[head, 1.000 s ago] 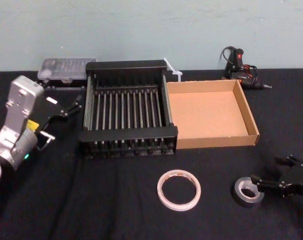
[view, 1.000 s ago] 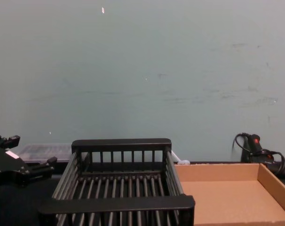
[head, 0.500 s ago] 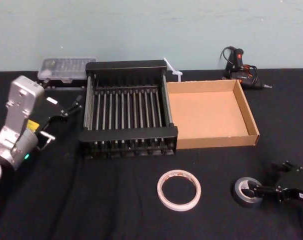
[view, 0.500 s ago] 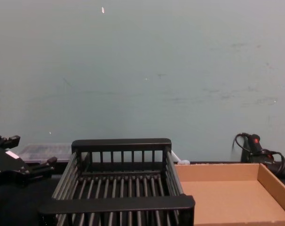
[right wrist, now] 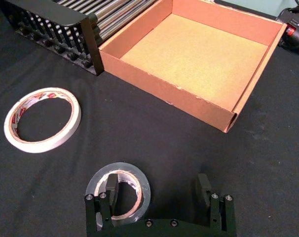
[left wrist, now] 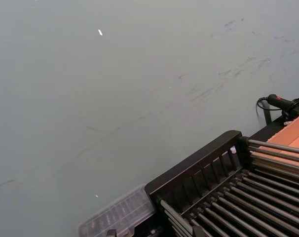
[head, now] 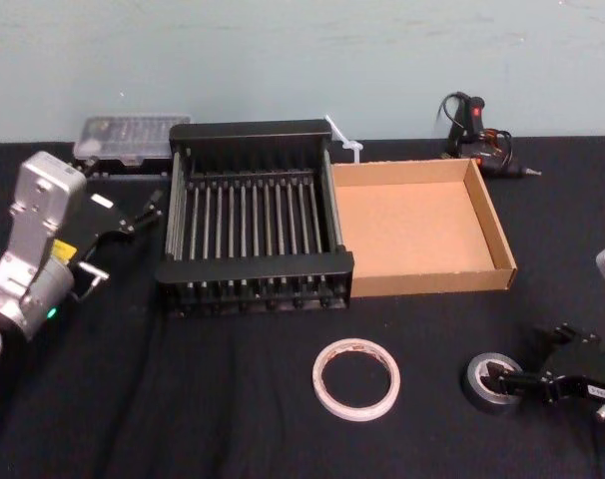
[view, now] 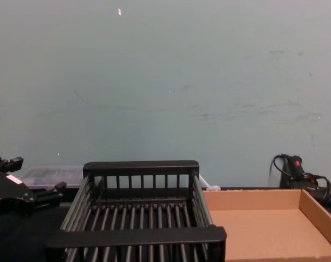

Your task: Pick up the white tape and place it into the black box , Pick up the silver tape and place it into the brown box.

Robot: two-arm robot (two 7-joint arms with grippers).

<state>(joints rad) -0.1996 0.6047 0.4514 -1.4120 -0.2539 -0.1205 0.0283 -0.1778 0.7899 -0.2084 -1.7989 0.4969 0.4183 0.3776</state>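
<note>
The right end effector (head: 527, 380) (right wrist: 158, 193) is hovering low over the black worktop (head: 183, 409) at the near right, its jaws spread wide: 1 finger (right wrist: 111, 191) is above the silver tape (head: 479, 379) (right wrist: 142, 183), the other is standing apart outside the roll. The silver tape is lying flat on the worktop. The white tape (head: 319, 380) (right wrist: 46, 93) is lying flat near its left, in front of the black box (head: 255, 266) (right wrist: 56, 15). The brown box (head: 432, 280) (right wrist: 164, 90) is touching the black box's right side. The left end effector (head: 148, 210) is hanging parked, jaws apart, just left of the black box.
</note>
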